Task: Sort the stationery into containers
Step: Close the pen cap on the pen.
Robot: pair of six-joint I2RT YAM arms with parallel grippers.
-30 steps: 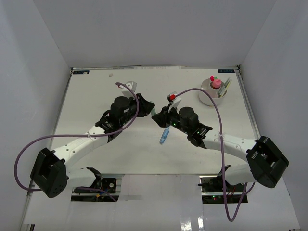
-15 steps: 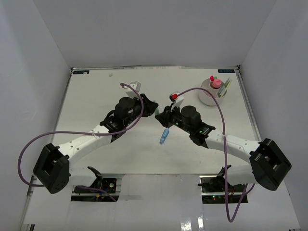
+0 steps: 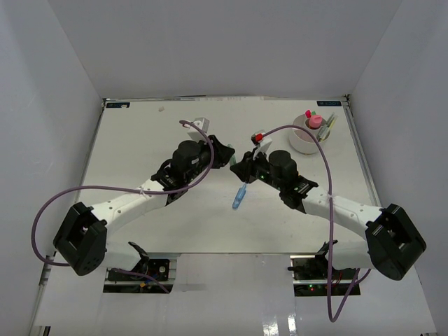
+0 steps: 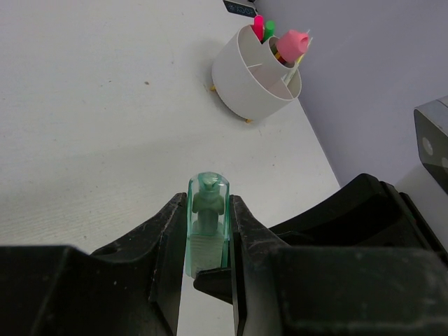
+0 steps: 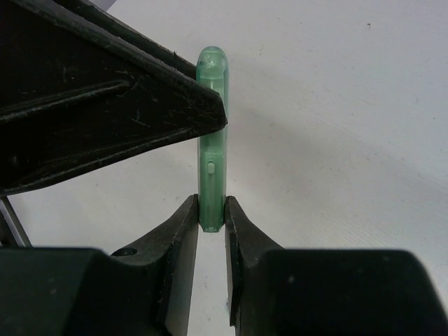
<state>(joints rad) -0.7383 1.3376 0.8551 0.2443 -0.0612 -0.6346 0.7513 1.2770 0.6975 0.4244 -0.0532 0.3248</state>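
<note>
A translucent green pen (image 4: 208, 199) is held between both grippers above the table's middle. My left gripper (image 4: 208, 231) is shut on its capped end. My right gripper (image 5: 211, 210) is shut on the other end of the pen (image 5: 211, 126). In the top view the left gripper (image 3: 226, 155) and right gripper (image 3: 241, 166) nearly meet tip to tip and part of the pen shows between them. A blue pen (image 3: 239, 197) lies on the table just below them. The round white tub (image 3: 308, 136) at the far right holds pink- and green-capped items; it also shows in the left wrist view (image 4: 252, 77).
White walls enclose the table on three sides. The tub stands close to the right wall and far edge. Purple cables loop over both arms. A small dark label (image 3: 329, 103) sits at the far right edge.
Both arms have moved a little to the right. The left gripper has stayed close to the right gripper at the green pen.
</note>
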